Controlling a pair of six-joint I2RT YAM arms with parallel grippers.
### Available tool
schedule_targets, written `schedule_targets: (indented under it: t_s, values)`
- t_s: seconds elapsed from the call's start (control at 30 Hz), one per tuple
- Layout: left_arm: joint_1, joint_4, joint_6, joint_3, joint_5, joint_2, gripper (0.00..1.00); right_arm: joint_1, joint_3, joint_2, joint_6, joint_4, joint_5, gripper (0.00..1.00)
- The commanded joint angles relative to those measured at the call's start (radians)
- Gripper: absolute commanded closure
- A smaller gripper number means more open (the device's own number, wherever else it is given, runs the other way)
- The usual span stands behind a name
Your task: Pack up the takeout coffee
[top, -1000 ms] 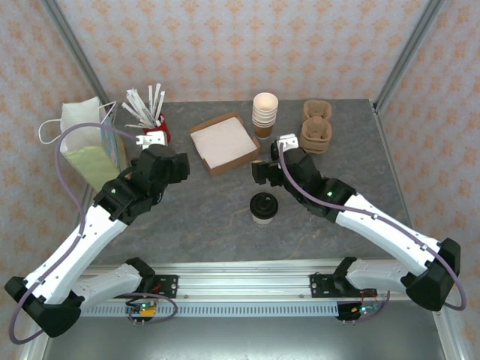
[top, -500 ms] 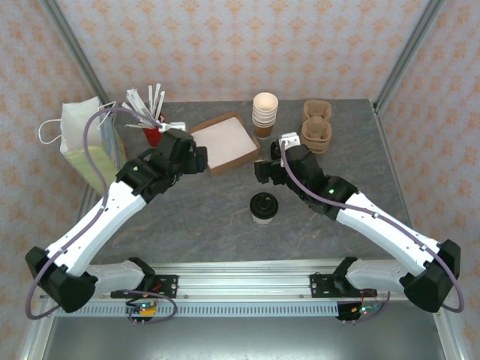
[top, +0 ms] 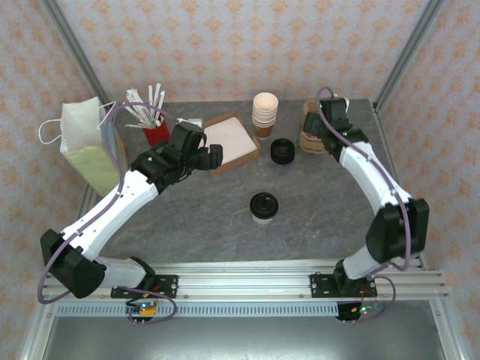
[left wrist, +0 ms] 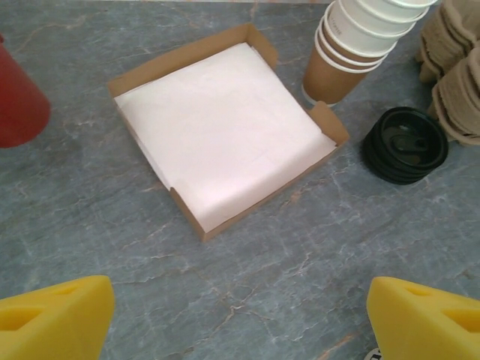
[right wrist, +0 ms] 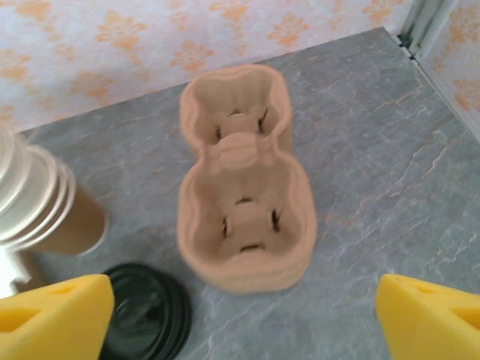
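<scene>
Right jaws wide over pulp carrier [right wrist: 244, 225]

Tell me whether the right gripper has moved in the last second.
Yes. The right gripper was on the near side of the cup stack; now it is to the stack's right and farther back, over the carriers.

Lab test cell; wallpapered panels [top: 240, 45], aluminium rail [top: 247, 283].
</scene>
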Motion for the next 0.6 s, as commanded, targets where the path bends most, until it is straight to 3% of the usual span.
schedule_targets:
  t_s: [0.0, 0.2, 0.37, 0.57]
  values:
    - [0.007, 0.037, -0.011, 0.003, 0.026, -0.003, 0.12, -0.028, 0.123, 0.114, 0.013, -0.084, 0.002, 0.18]
    - [0.008, 0.027, -0.002, 0.009, 0.023, -0.009, 0.13, -0.066, 0.406, 0.376, -0.031, -0.228, -0.021, 0.35]
    - [0.008, 0.016, 0.005, 0.007, 0.010, -0.011, 0.13, -0.071, 0.582, 0.538, -0.071, -0.325, -0.049, 0.40]
    - [0.008, 0.003, 0.009, 0.001, 0.002, -0.018, 0.13, -0.075, 0.676, 0.624, -0.117, -0.366, -0.021, 0.43]
